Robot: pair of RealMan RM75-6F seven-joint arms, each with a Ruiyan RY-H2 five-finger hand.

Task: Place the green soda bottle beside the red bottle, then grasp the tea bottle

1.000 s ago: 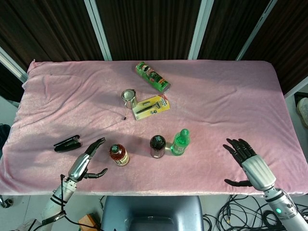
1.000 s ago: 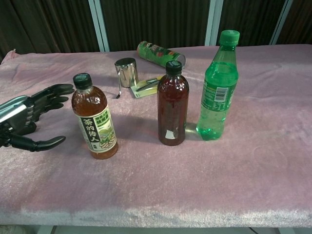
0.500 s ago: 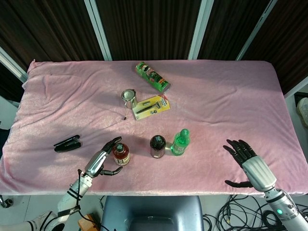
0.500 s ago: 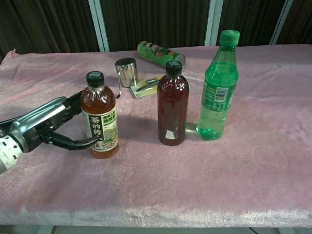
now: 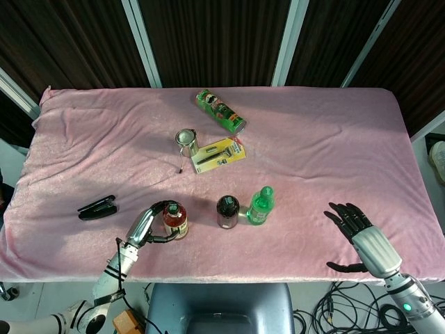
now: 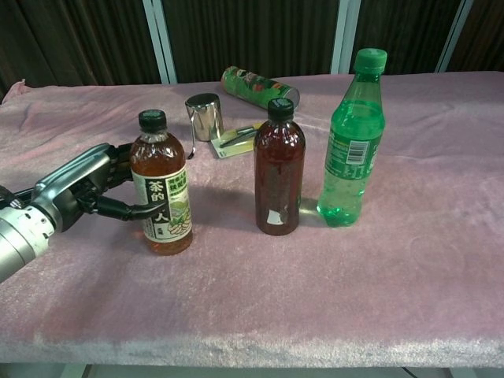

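The tea bottle [image 5: 174, 220] [image 6: 162, 197], amber with a black cap and a green-white label, stands near the front left of the pink table [image 5: 313, 139]. My left hand [image 5: 145, 225] [image 6: 81, 194] wraps it from the left, thumb across the label and fingers behind it. The dark red bottle [image 5: 227, 211] [image 6: 279, 169] stands upright to its right. Right next to that, a small gap apart, stands the green soda bottle [image 5: 261, 205] [image 6: 353, 142]. My right hand [image 5: 365, 240] hovers at the front right, fingers spread and holding nothing; the chest view does not show it.
A green canister [image 5: 220, 110] [image 6: 258, 84] lies on its side at the back. In front of it are a metal cup [image 5: 185, 139] [image 6: 205, 116] and a yellow razor pack [image 5: 220, 154] [image 6: 235, 138]. A black stapler-like object [image 5: 97, 207] lies at the front left.
My left hand moved right from open beside the tea bottle to wrapping around it; the bottle shifted slightly right. My right hand stayed in place.
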